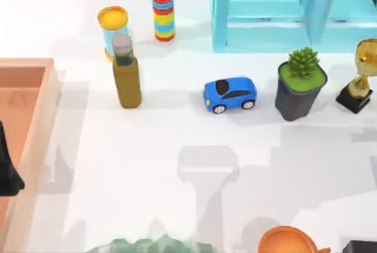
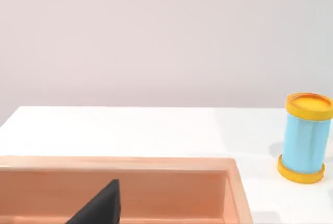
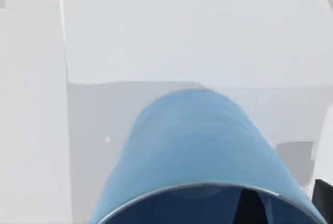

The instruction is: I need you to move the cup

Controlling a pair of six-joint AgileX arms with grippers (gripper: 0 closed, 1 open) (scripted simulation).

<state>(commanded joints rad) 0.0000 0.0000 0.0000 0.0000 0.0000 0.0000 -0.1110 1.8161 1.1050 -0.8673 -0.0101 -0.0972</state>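
Note:
The blue cup [image 3: 192, 151] looms close in the right wrist view, its open rim toward the camera and the white table with its shadow beneath it. My right gripper [image 3: 286, 201] is open around the cup's rim, with one dark finger [image 3: 251, 203] inside and the other at the outer wall. My left gripper [image 1: 8, 173] hangs parked over the wooden tray [image 1: 41, 123] at the table's left edge. One of its dark fingers [image 2: 101, 206] shows above the tray's inside.
A light-blue cylinder with a yellow lid [image 1: 113, 29], an olive bottle [image 1: 126, 73], a stack of coloured rings [image 1: 163, 16], a blue toy car [image 1: 230, 95], a potted plant [image 1: 300, 85], a trophy [image 1: 360, 76] and a cyan shelf [image 1: 283, 12] stand across the back. An orange vessel [image 1: 288, 241] sits at the front.

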